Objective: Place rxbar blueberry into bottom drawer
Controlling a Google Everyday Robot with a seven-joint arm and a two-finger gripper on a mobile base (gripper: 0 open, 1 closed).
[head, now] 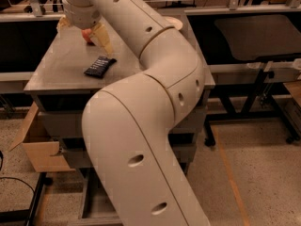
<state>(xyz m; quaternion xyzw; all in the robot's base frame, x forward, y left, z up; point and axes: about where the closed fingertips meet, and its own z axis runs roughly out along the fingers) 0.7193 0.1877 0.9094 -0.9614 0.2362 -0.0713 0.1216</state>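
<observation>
Camera view: I am seeing the gripper [82, 31] hanging spread apart in front of the apple [87, 35], the rxbar blueberry [99, 66] lying near it on the cabinet top [56, 72]; descending here, I am coming down beside the rxbar blueberry, not on the apple

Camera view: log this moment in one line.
tool: open, by apple, over tabletop | rxbar blueberry: flat on tabletop, ungrasped | bottom drawer: open
</observation>
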